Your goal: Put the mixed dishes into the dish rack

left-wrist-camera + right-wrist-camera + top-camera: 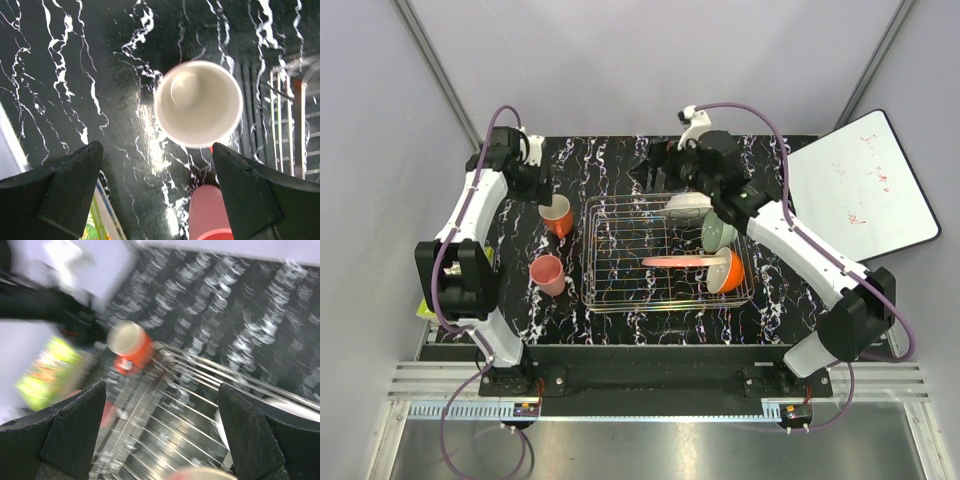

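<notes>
Whiteboard right of dish rack

Before you, a black slab tabletop veined in white fills the middle of the overhead view. The tabletop shows sharp marbling in the left wrist view, while in the right wrist view the tabletop is smeared by blur. At its right edge you find a white rounded-corner board lying askew, its faint red writing too small to read. A bright green printed book peeks out at the left edge; the book shows again up close. Pale grey wall panels and a slanting metal post close the back. Silver aluminium rails run along the near side.
</notes>
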`<state>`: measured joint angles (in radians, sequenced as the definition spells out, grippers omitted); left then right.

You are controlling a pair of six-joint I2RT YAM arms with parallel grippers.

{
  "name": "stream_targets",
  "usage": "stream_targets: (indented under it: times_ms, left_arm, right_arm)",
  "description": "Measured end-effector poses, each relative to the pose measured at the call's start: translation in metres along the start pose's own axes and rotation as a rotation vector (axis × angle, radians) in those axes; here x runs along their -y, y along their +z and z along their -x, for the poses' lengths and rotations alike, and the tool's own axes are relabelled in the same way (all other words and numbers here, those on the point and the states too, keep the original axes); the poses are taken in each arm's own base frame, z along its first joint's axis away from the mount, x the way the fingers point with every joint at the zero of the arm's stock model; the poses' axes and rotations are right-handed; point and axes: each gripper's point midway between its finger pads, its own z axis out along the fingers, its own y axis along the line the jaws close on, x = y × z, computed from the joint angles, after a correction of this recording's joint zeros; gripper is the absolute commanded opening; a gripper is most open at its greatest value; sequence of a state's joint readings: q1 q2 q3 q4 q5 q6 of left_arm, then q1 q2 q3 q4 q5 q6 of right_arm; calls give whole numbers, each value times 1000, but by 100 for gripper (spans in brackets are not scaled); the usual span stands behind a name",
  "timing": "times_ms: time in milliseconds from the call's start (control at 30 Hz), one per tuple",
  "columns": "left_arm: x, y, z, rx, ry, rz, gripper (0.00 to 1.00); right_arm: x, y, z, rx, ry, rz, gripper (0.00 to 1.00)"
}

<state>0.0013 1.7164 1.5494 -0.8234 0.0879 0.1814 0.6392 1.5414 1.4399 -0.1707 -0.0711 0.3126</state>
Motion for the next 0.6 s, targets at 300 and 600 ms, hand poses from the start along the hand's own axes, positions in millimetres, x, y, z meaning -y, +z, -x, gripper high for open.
stream_targets:
  times_ms: [300, 600]
  left_arm:
    - [-7, 20, -2, -11, -54, 2, 89]
    - [-3, 45, -23, -63, -112, -4, 72]
  right_arm:
    - [-32, 18, 38, -45, 169, 188, 100]
    - [19, 20, 11, -156, 190, -119, 100]
